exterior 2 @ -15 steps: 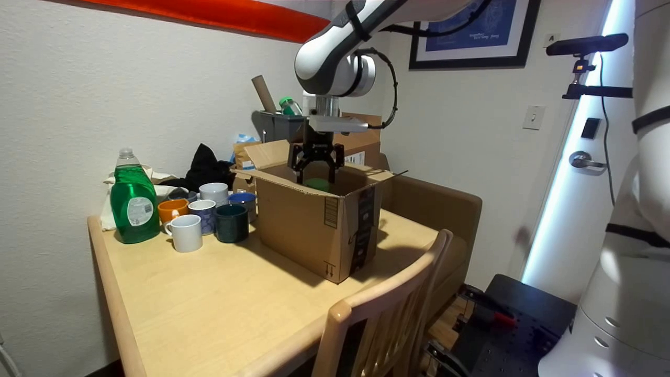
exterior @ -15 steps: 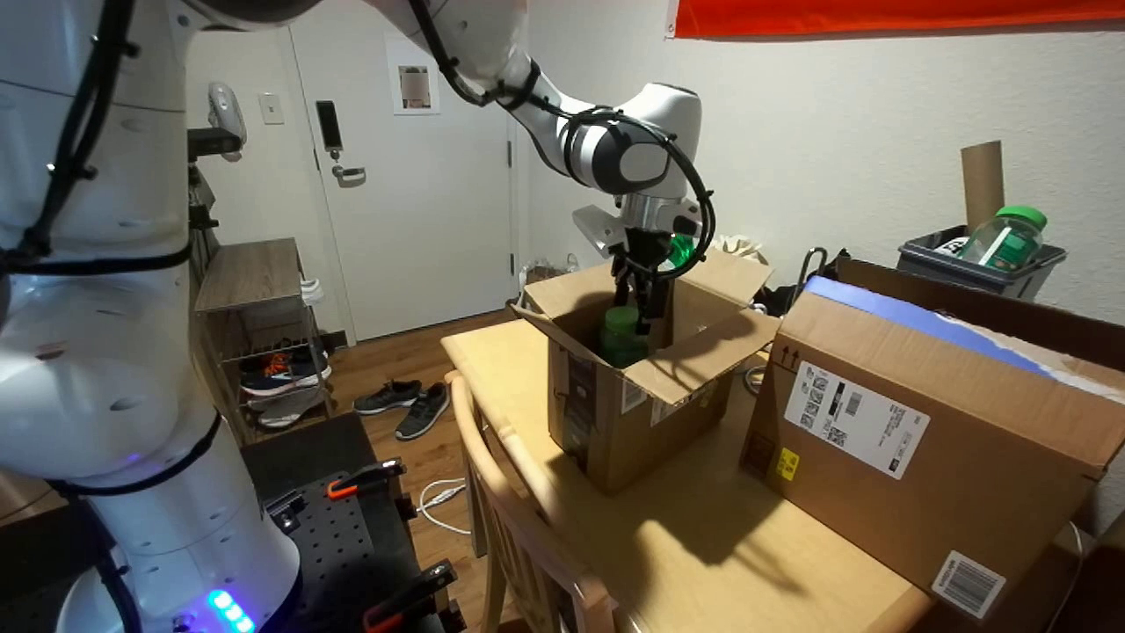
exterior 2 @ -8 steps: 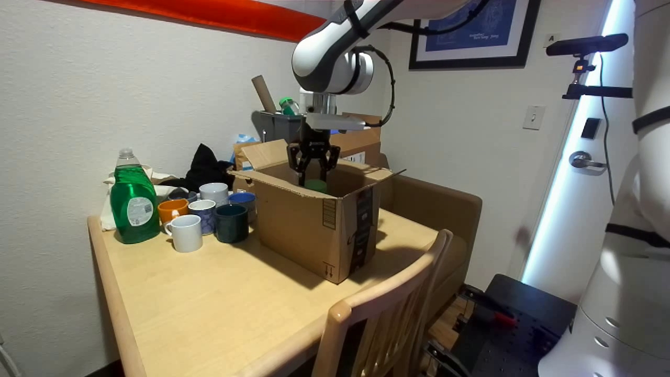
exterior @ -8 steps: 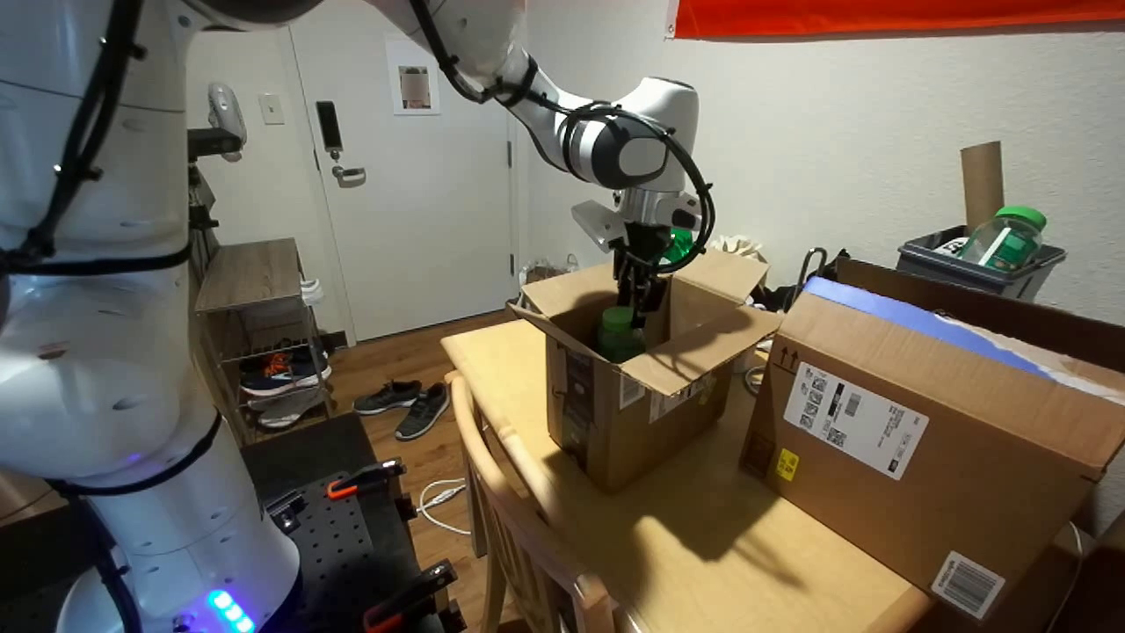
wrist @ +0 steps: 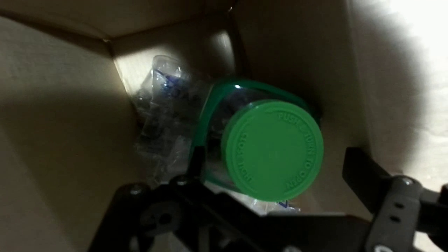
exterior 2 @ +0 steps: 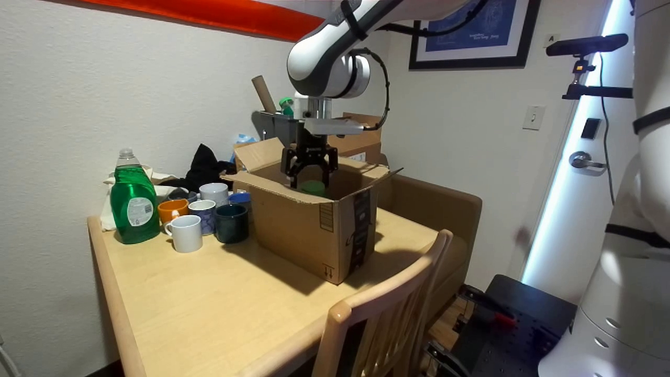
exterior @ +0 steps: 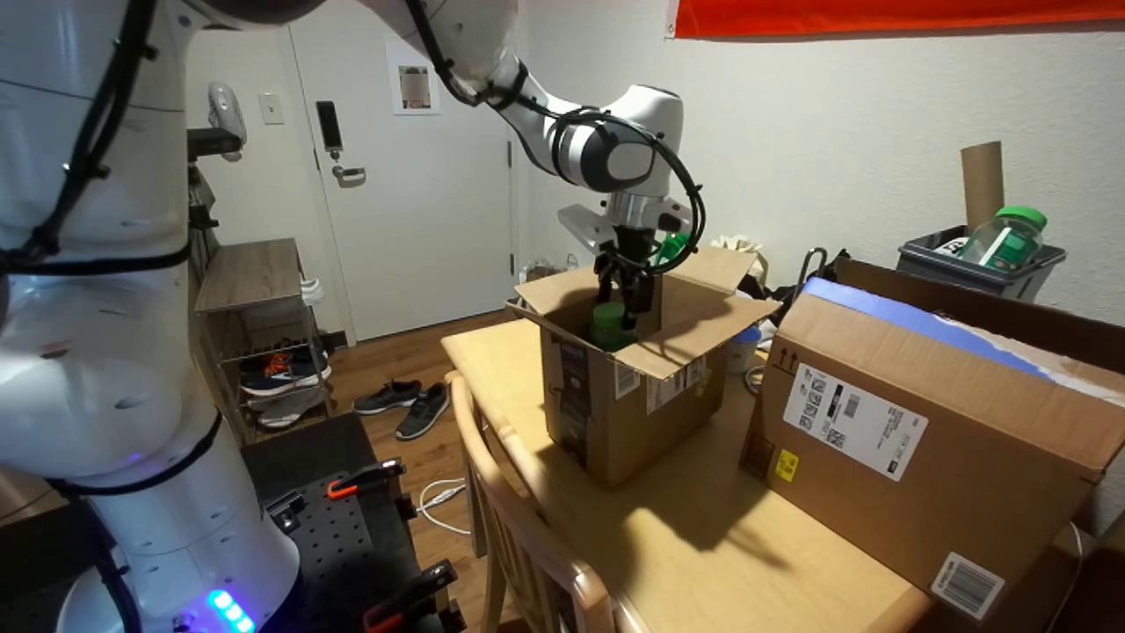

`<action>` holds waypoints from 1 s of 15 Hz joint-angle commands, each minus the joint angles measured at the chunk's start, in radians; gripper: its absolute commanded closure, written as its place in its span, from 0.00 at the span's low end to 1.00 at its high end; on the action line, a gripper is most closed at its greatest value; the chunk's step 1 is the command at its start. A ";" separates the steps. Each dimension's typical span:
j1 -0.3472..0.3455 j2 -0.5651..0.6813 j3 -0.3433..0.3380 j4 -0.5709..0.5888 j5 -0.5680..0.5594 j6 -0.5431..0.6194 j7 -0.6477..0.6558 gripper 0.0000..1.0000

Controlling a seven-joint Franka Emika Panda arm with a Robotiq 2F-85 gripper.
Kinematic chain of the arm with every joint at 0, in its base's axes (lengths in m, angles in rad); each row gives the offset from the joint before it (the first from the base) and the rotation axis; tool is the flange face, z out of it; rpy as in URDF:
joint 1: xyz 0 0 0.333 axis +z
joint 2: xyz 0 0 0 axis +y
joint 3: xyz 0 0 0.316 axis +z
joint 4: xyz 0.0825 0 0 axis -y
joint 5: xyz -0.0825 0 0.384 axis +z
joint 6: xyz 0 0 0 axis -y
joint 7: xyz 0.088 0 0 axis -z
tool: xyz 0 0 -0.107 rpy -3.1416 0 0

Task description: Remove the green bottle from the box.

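Observation:
The green bottle with a round green screw cap (wrist: 274, 152) stands inside the open cardboard box (exterior: 659, 422); its cap also shows in both exterior views (exterior: 611, 315) (exterior 2: 313, 188). The box hides its lower body in the exterior views. My gripper (wrist: 275, 156) points down into the box mouth, in both exterior views (exterior: 618, 308) (exterior 2: 310, 184). It is open, with one finger on each side of the cap. In the wrist view a gap shows between the cap and each finger (wrist: 360, 171).
Clear plastic packing (wrist: 164, 105) lies in the box. Box flaps (exterior: 703, 325) stick outward around the gripper. Several mugs (exterior 2: 186, 234) and a green soap bottle (exterior 2: 133, 201) stand beside the box. A large carton (exterior: 923, 422) and a chair (exterior 2: 387, 309) are close by.
In both exterior views, gripper and bottle have shifted slightly left, and the box's upper part too. The fingers stood wide apart half a second ago and are just as wide apart now.

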 commanded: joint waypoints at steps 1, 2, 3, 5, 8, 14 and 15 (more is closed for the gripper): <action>0.000 -0.045 0.009 -0.007 -0.020 -0.054 -0.035 0.12; 0.000 -0.047 0.007 -0.005 -0.025 -0.062 -0.036 0.34; -0.002 -0.048 0.005 0.000 -0.029 -0.072 -0.035 0.36; -0.005 -0.055 0.004 -0.014 -0.031 -0.066 -0.030 0.47; -0.009 -0.054 0.001 -0.018 -0.033 -0.071 -0.031 0.62; -0.006 -0.026 0.005 -0.012 -0.043 -0.105 -0.037 0.01; -0.004 -0.023 0.005 -0.012 -0.046 -0.108 -0.030 0.01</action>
